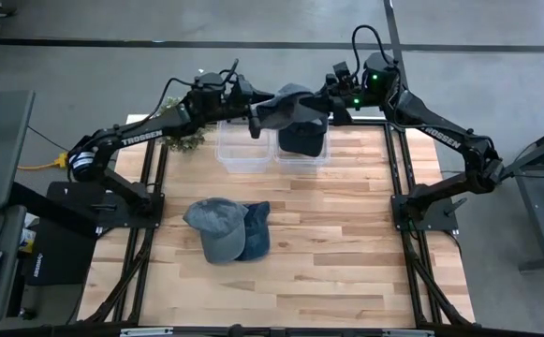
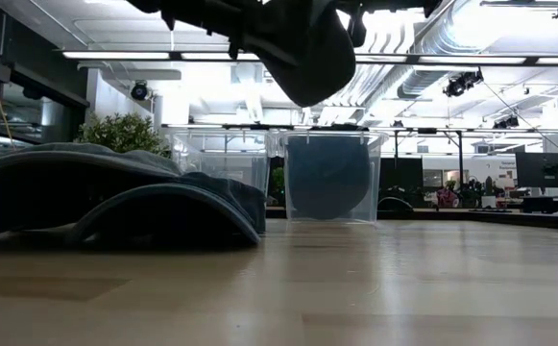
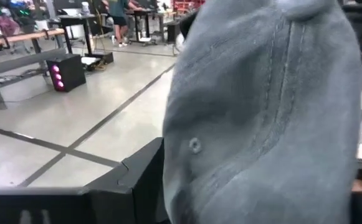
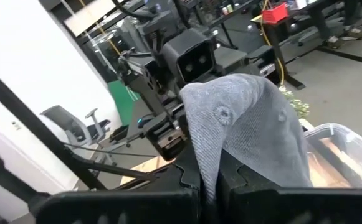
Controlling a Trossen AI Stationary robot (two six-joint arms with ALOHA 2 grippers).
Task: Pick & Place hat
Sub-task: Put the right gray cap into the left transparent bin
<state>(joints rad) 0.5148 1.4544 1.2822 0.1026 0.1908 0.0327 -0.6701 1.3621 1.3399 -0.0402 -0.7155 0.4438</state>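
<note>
Left arm (image 1: 140,134) reads TROSSEN; hat (image 1: 288,105) aloft

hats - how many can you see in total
4: a grey hat on the table with a blue hat beside it, a dark hat in the right bin, and a held hat above the bins. More may be hidden.

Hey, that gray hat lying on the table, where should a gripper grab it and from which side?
Grip the gray hat by its crown, coming straight down from above. It lies flat with the crown domed upward, while its right edge overlaps the blue hat, so a side approach there would likely snag both.
</note>
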